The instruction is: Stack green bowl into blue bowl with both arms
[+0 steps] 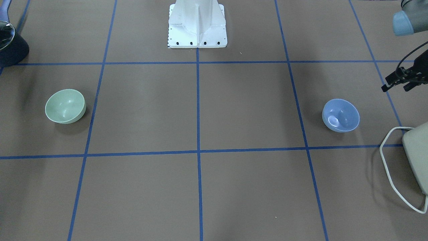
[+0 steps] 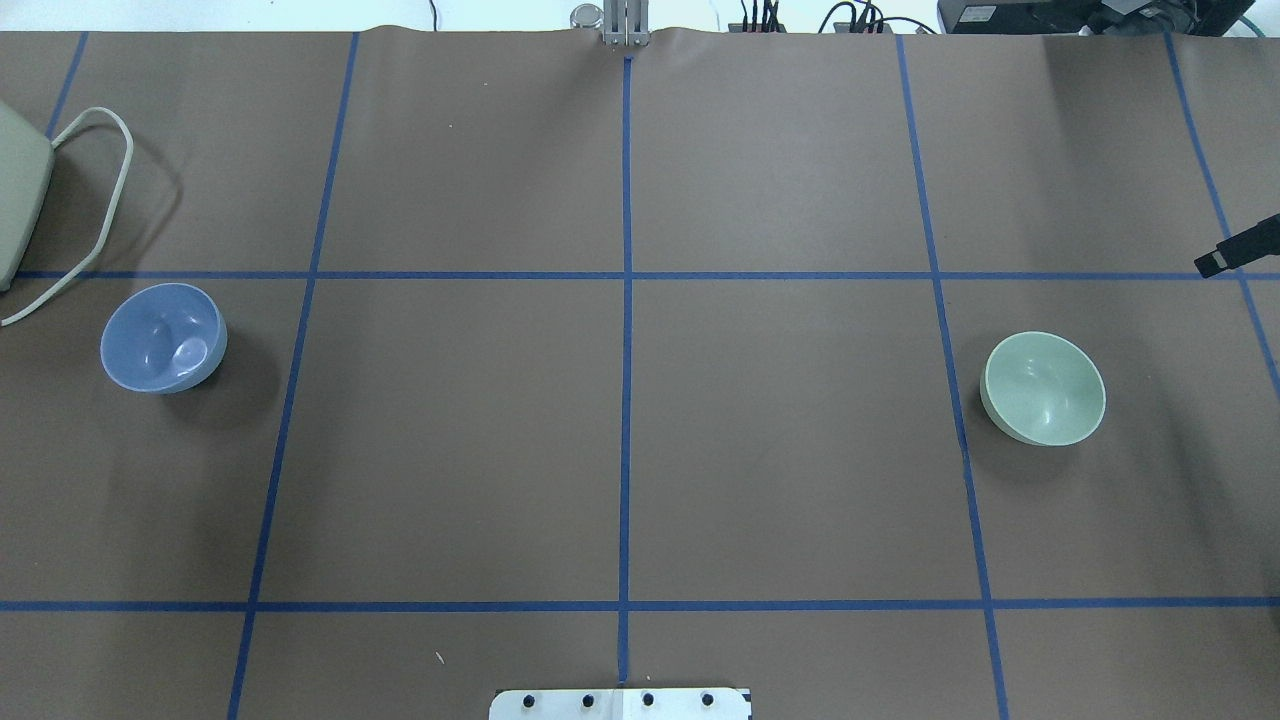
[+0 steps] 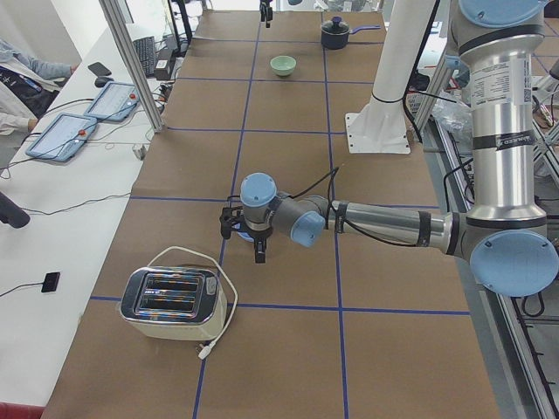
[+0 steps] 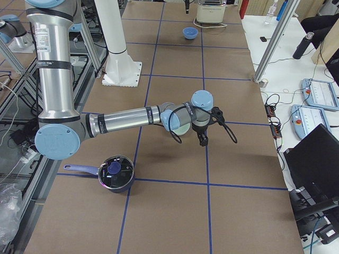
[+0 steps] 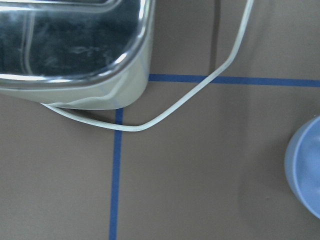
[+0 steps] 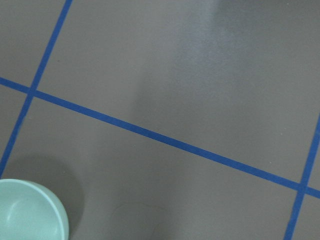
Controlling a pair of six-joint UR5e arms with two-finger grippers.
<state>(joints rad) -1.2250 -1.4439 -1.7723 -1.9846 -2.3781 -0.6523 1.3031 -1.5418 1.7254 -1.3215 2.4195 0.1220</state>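
Mint-green and glossy, the green bowl [image 2: 1045, 388] sits upright on the brown paper table [image 2: 780, 450]. It is near the right pincer [image 4: 203, 138] but apart from it, on the robot's side of the pincer and inward toward the table's middle. Its hollow holds nothing but highlights. That pincer's wrist view catches only a curve of the bowl's rim in the lower left corner, with blue tape lines [image 6: 165, 140] crossing the paper beyond. The overhead view shows just one black finger [image 2: 1238, 250] at the picture's edge, so I cannot tell whether this pincer is spread or clenched.

The blue bowl [image 1: 341, 115] also stands upright with nothing in it. It lies inward of the left pincer [image 1: 395, 88], near it and untouched. The left pincer hangs above the paper with its two fingers spread apart, grasping nothing.

Outward of the left pincer stands a cream and chrome toaster [image 3: 170, 301], its white cord [image 5: 165, 112] looping across the paper toward the bowl's side.

A dark pot [image 4: 114, 173] with its glass lid on sits well apart from the right pincer, toward the table's end. Through the lid I cannot tell what it holds.
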